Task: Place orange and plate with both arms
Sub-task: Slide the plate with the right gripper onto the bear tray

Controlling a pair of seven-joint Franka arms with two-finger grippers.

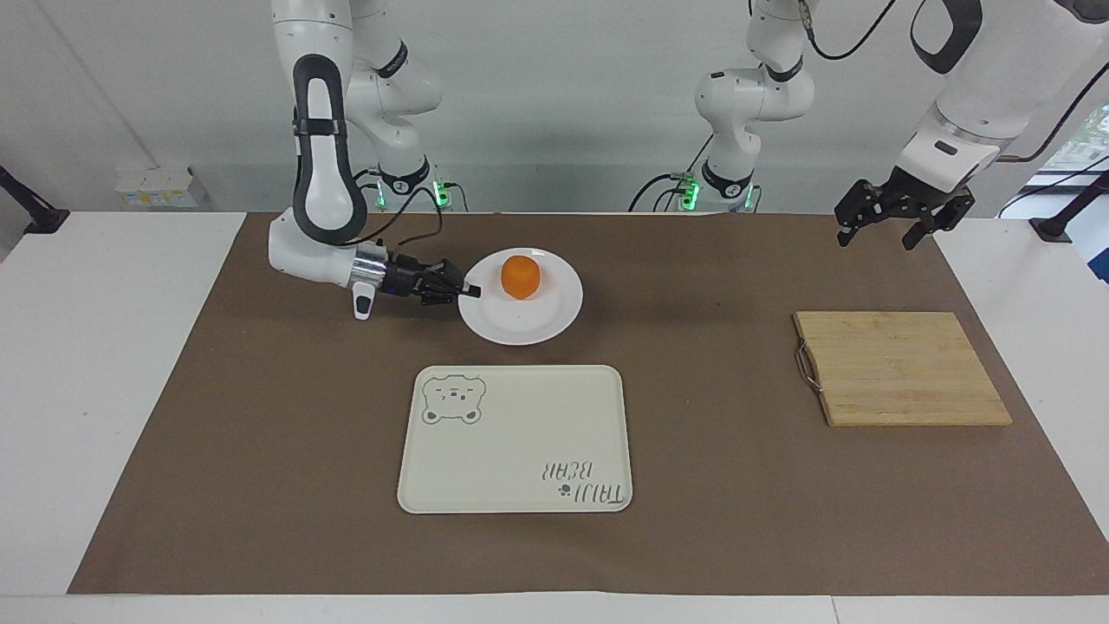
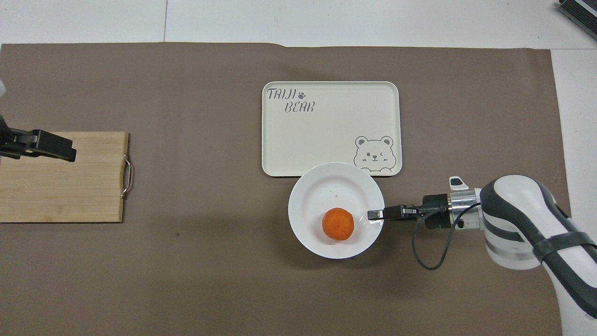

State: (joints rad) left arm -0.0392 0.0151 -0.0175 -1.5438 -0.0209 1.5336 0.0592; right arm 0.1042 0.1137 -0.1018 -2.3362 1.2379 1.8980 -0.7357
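Note:
The white plate (image 1: pixel 520 328) carries the orange (image 1: pixel 521 276) on its sunken centre. My right gripper (image 1: pixel 470 292) is shut on the plate's rim at the right arm's end and holds the plate a little above the brown mat. In the overhead view the plate (image 2: pixel 331 186) overlaps the nearer edge of the cream tray, with the orange (image 2: pixel 338 224) and my right gripper (image 2: pixel 374 214) on it. My left gripper (image 1: pixel 877 238) waits open and empty in the air over the wooden cutting board (image 1: pixel 901 368); it also shows in the overhead view (image 2: pixel 65 151).
A cream rectangular tray (image 1: pixel 520 442) with a bear drawing lies at the mat's middle, farther from the robots than the plate; it also shows in the overhead view (image 2: pixel 326 130). The cutting board (image 2: pixel 60 186), with a metal handle, lies at the left arm's end.

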